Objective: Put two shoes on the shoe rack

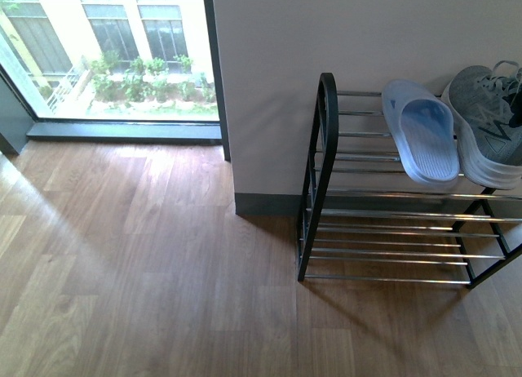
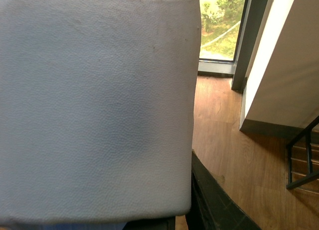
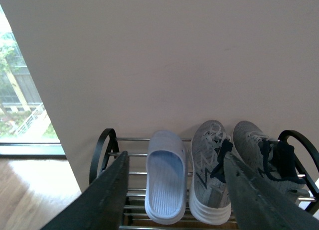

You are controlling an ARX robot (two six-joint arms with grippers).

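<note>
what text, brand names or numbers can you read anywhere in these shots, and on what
Only a letter N can be read, on the grey sneakers.
Grey sneakers: a dark N side mark; no brand name shows.
Pale blue slipper: only ribbed grooves on the footbed, no print.
Shoe rack: plain black frame and silver rods, no label.
Pale blue-grey surface filling the left wrist view: blank.

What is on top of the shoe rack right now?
On the shoe rack's top tier sit one pale blue slipper and two grey sneakers, side by side. The lower tiers appear bare, though the front view cuts off their right end.
</note>
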